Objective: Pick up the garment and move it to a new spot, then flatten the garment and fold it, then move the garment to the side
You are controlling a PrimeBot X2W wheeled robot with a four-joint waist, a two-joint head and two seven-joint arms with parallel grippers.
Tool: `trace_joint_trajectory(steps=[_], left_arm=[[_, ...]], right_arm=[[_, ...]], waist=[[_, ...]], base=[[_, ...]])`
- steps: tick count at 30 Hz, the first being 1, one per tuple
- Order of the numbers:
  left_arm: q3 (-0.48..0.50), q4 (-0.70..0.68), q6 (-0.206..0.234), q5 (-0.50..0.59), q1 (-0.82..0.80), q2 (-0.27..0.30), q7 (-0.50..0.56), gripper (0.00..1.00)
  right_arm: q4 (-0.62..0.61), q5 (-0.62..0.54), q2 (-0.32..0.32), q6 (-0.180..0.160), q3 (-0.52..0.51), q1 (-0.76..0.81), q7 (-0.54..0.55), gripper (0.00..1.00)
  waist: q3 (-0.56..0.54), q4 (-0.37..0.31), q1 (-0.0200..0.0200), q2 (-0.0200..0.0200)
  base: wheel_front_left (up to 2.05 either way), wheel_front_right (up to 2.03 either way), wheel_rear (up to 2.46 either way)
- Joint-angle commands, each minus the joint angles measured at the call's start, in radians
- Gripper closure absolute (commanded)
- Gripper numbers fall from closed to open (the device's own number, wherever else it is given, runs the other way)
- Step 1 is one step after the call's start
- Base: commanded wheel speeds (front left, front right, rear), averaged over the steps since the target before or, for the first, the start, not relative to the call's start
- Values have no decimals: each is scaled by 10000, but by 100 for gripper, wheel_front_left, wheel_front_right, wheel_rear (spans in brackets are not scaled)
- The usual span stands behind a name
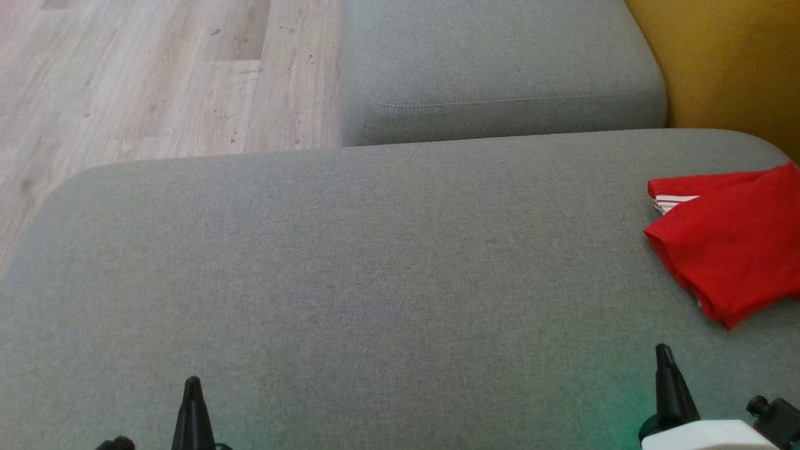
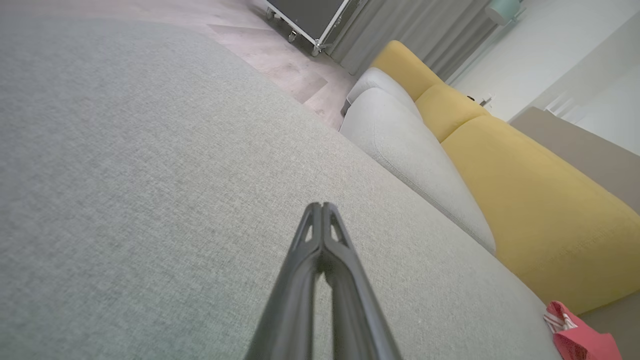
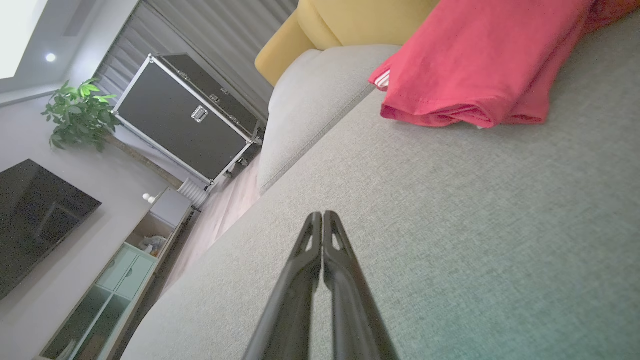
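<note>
A folded red garment (image 1: 731, 240) with a white striped trim lies at the right edge of the grey sofa seat (image 1: 350, 269). It shows as a small red corner (image 2: 580, 337) in the left wrist view and as a folded stack (image 3: 480, 65) in the right wrist view. My left gripper (image 1: 192, 382) is low at the front left, shut and empty, fingertips together (image 2: 321, 205). My right gripper (image 1: 662, 350) is at the front right, shut and empty (image 3: 322, 214), a short way in front of the garment and apart from it.
A second grey cushion (image 1: 500, 69) lies behind the seat, with a yellow backrest (image 1: 731, 56) at the right. Wood floor (image 1: 144, 75) is at the far left. A black flight case (image 3: 185, 120), a plant (image 3: 75, 110) and a cabinet (image 3: 125, 270) stand beyond.
</note>
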Motion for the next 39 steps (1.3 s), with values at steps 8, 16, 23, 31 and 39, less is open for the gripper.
trace_joint_trajectory(steps=[8,16,23,31,39], left_arm=[[361,-205,-169,-1085,-775,136,212,100],[524,-134,-287,-2075,-1042,142,437,100],[671,-71,-389,-2938,-1275,144,637,100],[843,1,-506,-3920,-1542,143,870,100],[1019,74,-623,-4895,-1809,140,1105,100]], right_arm=[[-268,1077,-224,-3,-72,-786,214,100],[-248,2039,-235,-3,-173,-1038,436,100],[-230,2878,-242,-4,-265,-1260,633,100],[-210,3834,-248,-4,-374,-1513,862,100],[-189,4783,-251,-5,-485,-1765,1092,100]], waist=[[85,-35,-1,-1],[174,-70,-1,-1],[251,-102,-1,-1],[340,-137,-1,-1],[428,-173,-1,-1]], base=[[0,0,0],[0,0,0],[0,0,0],[0,0,0],[0,0,0]])
